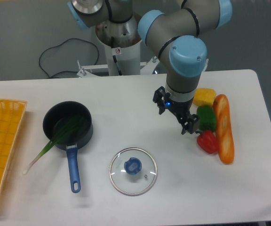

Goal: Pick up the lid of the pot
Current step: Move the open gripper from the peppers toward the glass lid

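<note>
See the hand (175, 117) poised above the tabletop (116, 108), 2 fingertips (191, 128) parted wide, nothing gripped between. Find the pot lid (121, 181) lying flat and apart from it, nearer the camera and toward the picture's left, with 1 blue knob (132, 165) uppermost. Judge that knob the sensible hold, but short and rounded, so likely to squeeze free of a pinch made too high or off centre. Reach too low and risk hitting the glass, perhaps cracking it or shoving the whole lid along. Expect trouble in judging the height: clear glass over a pale surface, easy to misread. Beware of confusing the knob with the blue handle (73, 169) of the pan (89, 125), similar in colour, or of catching the small metal piece (146, 176) with 1 finger. Descend before crossing over, and risk clipping the red vegetable (207, 142) or the green vegetable (206, 117). Once clamped, expect tilting or swinging about 1 small grip point, especially after an uneven bite or a quick lift. Cannot tell how slippery to expect the knob.
</note>
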{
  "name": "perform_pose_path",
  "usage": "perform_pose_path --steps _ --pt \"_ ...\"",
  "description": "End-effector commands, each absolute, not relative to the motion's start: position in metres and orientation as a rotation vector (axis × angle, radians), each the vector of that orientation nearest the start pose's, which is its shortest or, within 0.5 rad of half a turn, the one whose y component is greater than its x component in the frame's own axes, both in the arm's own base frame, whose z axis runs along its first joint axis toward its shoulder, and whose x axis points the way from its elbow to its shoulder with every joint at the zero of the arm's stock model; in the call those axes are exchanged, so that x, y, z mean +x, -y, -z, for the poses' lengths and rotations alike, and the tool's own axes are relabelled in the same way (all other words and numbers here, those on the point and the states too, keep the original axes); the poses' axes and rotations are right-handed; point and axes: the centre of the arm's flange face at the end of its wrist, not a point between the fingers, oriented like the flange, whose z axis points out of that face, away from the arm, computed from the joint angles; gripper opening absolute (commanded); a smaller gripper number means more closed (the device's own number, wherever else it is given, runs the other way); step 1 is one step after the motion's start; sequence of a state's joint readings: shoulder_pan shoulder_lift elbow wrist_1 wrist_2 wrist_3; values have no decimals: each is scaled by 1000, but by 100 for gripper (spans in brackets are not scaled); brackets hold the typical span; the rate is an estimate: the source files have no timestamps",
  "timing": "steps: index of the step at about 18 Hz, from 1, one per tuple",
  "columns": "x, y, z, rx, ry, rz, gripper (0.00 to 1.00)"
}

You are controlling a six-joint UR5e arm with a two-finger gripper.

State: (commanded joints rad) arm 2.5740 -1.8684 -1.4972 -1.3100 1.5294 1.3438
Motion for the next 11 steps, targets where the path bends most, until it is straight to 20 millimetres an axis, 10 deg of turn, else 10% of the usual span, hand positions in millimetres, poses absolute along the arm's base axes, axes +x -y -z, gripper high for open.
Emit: perform_pose_path --steps 11 --pt "-426 -474 -367 -3027 -309 -25 100"
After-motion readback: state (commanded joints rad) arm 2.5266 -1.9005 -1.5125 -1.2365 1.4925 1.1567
